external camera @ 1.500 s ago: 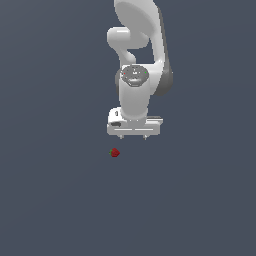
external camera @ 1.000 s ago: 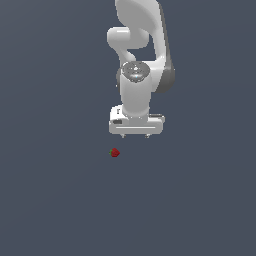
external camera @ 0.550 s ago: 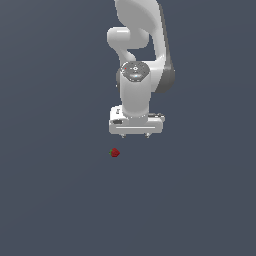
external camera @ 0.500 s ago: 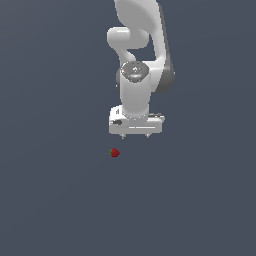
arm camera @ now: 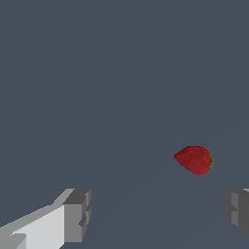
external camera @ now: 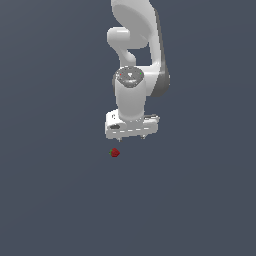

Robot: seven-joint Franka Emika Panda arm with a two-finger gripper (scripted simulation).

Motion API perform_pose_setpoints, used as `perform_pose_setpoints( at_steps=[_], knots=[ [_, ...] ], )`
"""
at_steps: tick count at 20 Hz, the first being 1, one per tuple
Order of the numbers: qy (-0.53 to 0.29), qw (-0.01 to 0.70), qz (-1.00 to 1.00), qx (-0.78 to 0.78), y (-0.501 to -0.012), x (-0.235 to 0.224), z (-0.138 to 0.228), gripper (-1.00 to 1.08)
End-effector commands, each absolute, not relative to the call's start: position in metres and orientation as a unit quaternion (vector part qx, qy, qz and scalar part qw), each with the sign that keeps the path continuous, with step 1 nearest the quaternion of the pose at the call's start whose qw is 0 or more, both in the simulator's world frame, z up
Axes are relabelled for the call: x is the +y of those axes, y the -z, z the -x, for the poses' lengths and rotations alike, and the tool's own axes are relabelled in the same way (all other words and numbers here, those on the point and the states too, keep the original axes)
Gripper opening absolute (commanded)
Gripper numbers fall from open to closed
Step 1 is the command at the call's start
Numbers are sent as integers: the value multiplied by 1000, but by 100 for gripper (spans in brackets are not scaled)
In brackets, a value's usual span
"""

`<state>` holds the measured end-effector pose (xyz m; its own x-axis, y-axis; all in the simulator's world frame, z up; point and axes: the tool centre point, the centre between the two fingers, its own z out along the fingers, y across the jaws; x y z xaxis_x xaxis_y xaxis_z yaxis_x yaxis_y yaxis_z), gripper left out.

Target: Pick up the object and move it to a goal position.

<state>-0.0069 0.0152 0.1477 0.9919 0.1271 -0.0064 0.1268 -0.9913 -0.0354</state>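
Note:
The object, a tiny red strawberry-like lump with a small green tip (external camera: 115,152), lies on the dark grey floor, just below and toward the exterior view's left of my white gripper (external camera: 131,138). The gripper hangs above the floor, apart from the object. In the wrist view the object (arm camera: 194,159) lies ahead of the gripper (arm camera: 158,219), closer to one grey fingertip (arm camera: 237,208) than to the other (arm camera: 77,216). The jaws stand wide apart with nothing between them.
The white arm (external camera: 136,55) rises behind the gripper toward the top of the exterior view. The dark grey floor (external camera: 55,200) spreads flat all around. No other objects or goal marker show.
The gripper has shifted slightly toward the exterior view's left and turned a little, drawing nearer above the object. The object has not moved.

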Motion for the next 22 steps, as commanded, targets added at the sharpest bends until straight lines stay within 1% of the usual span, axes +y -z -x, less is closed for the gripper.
perform_pose_setpoints(
  at_steps=[1, 22],
  knots=[
    [-4, 16, 996, -90, -143, 9, 6, 100],
    [-1, 3, 939, -343, -97, -44, 3, 100]
  ],
)
